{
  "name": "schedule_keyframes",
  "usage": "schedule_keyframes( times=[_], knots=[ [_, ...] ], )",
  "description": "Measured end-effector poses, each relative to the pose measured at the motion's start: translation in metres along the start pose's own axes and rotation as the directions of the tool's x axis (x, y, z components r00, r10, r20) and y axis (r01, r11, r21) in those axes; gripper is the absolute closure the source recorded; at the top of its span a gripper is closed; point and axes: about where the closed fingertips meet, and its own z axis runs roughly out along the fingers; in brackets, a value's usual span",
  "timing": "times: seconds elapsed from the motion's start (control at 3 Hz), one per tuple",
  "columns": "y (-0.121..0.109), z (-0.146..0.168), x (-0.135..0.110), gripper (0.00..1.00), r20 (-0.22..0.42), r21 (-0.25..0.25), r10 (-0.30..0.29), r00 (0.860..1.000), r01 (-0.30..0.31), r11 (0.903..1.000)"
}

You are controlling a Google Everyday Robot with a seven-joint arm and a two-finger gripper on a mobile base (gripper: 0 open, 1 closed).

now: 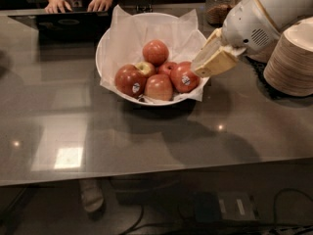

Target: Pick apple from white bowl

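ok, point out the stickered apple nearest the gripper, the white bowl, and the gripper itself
right-hand stickered apple (pixel 181 75), camera view, red skin beside its sticker
white bowl (pixel 98 58), camera view, left rim
gripper (pixel 198 68), camera view, tip end, at the bowl's right edge beside that apple

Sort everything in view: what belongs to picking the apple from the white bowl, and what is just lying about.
For the job:
- apple, red, stickered, at the bowl's right side
- white bowl
- gripper, at the bowl's right rim, close to that apple

Lying about:
- other apples in the bowl
- stacked paper plates
- glass jar
- laptop, a person's hands at it
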Motion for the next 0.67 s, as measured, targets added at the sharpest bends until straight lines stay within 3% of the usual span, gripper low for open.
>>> schedule_keyframes(
  times=[0.33,0.67],
  knots=[
    [0.0024,0.0167,0.0043,0.12,0.009,-0.028,0.018,1.000,-0.018,0.9994],
    [-0.0012,0.0259,0.0060,0.11,-0.002,-0.030,0.018,1.000,-0.018,0.9994]
  ],
)
